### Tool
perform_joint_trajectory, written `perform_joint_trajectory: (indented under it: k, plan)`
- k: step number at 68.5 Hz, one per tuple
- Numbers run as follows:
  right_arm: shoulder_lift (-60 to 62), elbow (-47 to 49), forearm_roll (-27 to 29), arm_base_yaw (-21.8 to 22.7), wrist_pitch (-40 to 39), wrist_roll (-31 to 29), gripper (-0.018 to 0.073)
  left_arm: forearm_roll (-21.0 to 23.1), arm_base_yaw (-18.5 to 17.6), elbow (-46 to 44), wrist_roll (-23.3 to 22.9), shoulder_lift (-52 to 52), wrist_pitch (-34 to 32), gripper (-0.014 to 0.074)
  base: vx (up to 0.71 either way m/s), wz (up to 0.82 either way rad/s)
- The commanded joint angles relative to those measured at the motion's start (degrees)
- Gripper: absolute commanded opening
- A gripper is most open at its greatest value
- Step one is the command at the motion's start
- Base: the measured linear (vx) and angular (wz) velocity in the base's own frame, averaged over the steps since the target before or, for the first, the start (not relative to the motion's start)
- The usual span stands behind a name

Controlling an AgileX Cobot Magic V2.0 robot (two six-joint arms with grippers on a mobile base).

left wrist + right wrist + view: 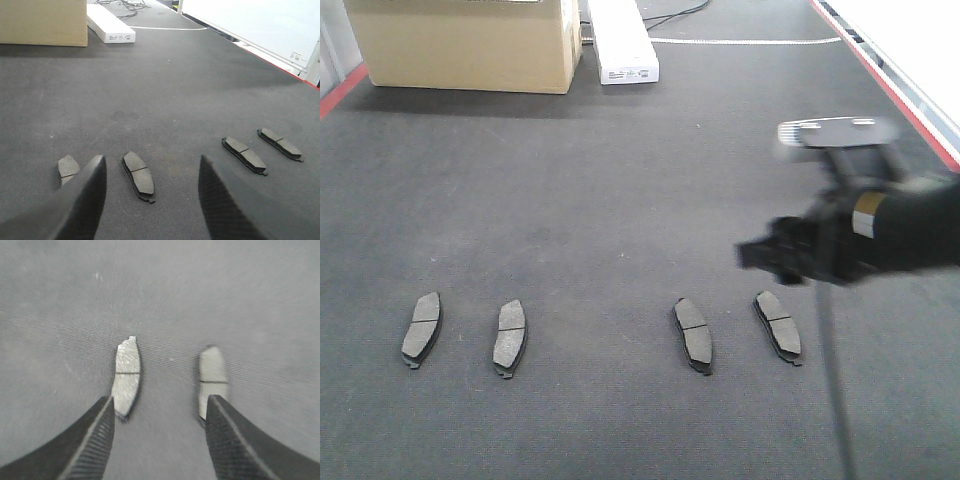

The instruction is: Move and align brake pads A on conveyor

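4 brake pads A are seen lying flat on the conveyor (620, 180), set in a rough row across its near part. In the front-facing view the row is split into 2 pairs: the far-left pad (421, 328) and the second pad (509, 336) lie near each other, a wider bare gap follows, and then the third pad (693, 334) and the far-right pad (778, 325) lie close together. No pad is touched by another. Each is crossed by a thin groove at its middle. The left pair is tilted slightly one way and the right pair the other.

The right gripper (790, 252) is seen blurred in the front view, held above the belt just beyond the far-right pad. In its own wrist view the fingers (90, 440) are spread wide apart with nothing between them, and 2 pads are framed beyond their tips, none being touched.

The left gripper (152, 175) is shown only in its wrist view, where its fingers (85, 195) are likewise spread and empty. The second pad lies between and just beyond the fingertips, while the far-left pad is partly hidden behind the left finger.

At the far end of the belt a cardboard box (470, 45) and a white carton (623, 42) are placed side by side. A red edge strip (885, 85) is visible along the right side.
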State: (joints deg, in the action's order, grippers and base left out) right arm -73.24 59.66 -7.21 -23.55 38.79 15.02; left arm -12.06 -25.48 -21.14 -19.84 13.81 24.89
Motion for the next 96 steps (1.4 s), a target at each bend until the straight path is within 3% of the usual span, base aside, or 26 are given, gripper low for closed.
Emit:
perform_joint_trajectory:
  k: [1,36,67,72,75,83,96]
  plan:
    - [8.1,-2.7,-1.4,0.1,-4.4,0.3,0.04,-0.2,-0.3,-1.4,-0.1,0.6,-3.9,0.0407,0.0,0.0]
    - [54.4,-27.7,-3.8,0.1,-10.2,-1.2,0.04,-0.2,-0.3,-1.4,-0.1,0.6,-3.9,0.0407,0.0,0.0]
    - [63.2,-34.1,-3.7,0.1,-13.3,-2.3,0.0393,-0.3,-0.3,-1.4,-0.1,0.6,-4.2,0.0405,0.0,0.0]
    - [63.2,-34.1,-3.7,0.1,-13.2,-2.4,0.0342,-0.3,-0.3,-1.4,-0.1,0.6,-4.2,0.0362,0.0,0.0]
    - [63.2,-34.1,-3.7,0.1,-13.2,-2.6,0.0274,-0.3,-0.3,-1.4,-0.1,0.6,-4.3,0.0293,0.0,0.0]
    - [63.2,-34.1,-3.7,0.1,-13.2,-3.1,0.0002,-0.3,-0.3,-1.4,-0.1,0.6,-4.3,-0.0011,0.0,0.0]
    - [63.2,-34.1,-2.0,0.1,-9.7,-3.0,-0.0011,-0.2,-0.3,-1.4,-0.1,0.6,-4.4,-0.0007,0.0,0.0]
